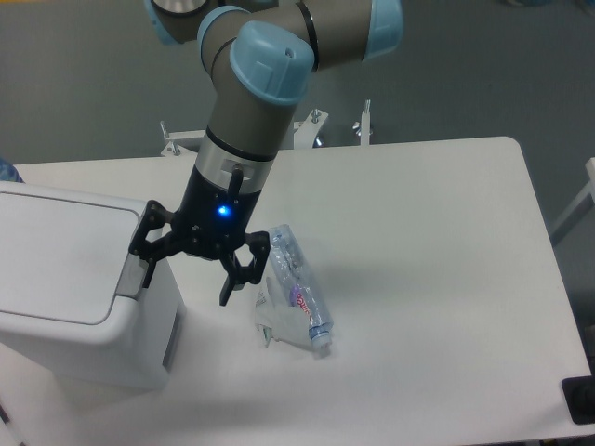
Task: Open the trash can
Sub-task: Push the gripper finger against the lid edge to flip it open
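The trash can (pixel 65 279) is a boxy white bin at the table's left edge, its flat lid down. Its grey push tab (pixel 132 273) sits on the right rim. My gripper (pixel 186 283) hangs open just right of the bin, pointing down. The left fingertip (pixel 149 276) is right at the grey tab; I cannot tell whether it touches. The right fingertip (pixel 226 295) is over the bare table. Nothing is between the fingers.
A crushed clear plastic bottle (pixel 296 297) lies on the white table (pixel 437 260) just right of the gripper. A metal stand (pixel 358 125) shows behind the table's far edge. A dark object (pixel 581 400) sits at the bottom right corner.
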Controlling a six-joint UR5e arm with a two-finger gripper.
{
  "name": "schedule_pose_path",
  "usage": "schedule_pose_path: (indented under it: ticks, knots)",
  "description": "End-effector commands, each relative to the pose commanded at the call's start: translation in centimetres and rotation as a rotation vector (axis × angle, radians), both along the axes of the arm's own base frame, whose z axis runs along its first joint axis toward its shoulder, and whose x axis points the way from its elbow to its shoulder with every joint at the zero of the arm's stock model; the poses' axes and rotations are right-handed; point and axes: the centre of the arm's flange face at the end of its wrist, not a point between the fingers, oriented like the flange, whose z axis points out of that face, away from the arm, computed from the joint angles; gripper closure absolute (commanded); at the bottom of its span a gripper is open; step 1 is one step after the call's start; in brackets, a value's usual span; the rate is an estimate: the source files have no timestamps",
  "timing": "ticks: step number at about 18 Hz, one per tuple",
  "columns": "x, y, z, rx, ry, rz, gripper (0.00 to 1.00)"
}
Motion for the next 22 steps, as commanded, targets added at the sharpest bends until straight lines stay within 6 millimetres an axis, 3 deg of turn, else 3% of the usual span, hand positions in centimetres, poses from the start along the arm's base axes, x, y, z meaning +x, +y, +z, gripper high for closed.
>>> schedule_pose_path:
  ticks: [22]
  knots:
    - [0.29,-0.05,-0.47,-0.012,-0.022,0.018,0.00]
